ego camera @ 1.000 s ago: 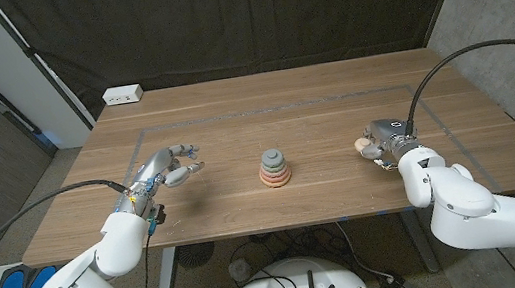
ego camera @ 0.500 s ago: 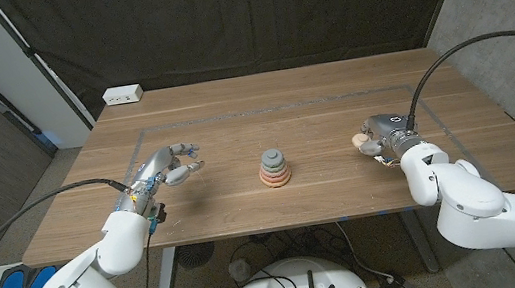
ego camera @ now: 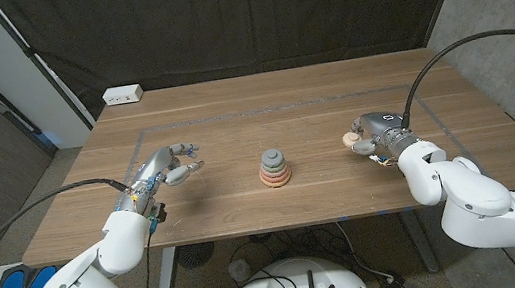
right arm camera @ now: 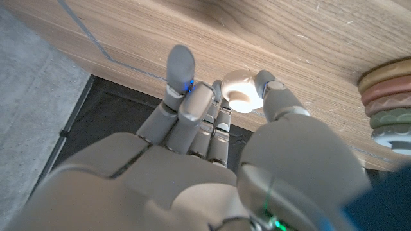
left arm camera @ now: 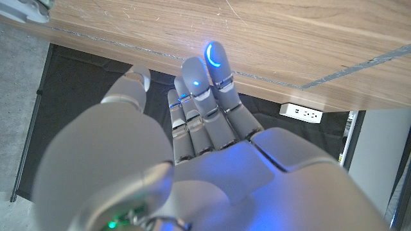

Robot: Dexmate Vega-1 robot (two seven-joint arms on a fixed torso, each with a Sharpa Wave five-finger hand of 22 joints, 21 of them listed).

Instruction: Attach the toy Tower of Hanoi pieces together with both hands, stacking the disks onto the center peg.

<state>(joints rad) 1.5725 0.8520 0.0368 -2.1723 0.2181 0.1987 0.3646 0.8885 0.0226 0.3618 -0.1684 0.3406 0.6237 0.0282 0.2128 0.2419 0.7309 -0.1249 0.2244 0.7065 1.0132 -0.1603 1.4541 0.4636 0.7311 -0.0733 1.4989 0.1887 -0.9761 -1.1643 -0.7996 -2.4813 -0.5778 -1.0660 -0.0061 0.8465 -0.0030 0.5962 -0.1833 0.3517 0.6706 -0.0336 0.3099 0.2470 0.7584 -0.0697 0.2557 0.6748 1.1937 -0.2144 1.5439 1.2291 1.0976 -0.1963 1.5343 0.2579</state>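
Wooden table [ego camera: 292, 99] before dark curtain [ego camera: 220, 18]: right hand [ego camera: 373, 135] pinches cream ring [ego camera: 350, 138], left hand [ego camera: 165, 165] empty, fingers apart.

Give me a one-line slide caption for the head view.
Right hand pinches a small pale ring beside the stacked disks on the wooden table; left hand waits open.

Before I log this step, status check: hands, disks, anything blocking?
Left robot hand open, idle. Right robot hand pinching small cream ring. Disk stack on peg, table centre. Path between ring and stack unobstructed.
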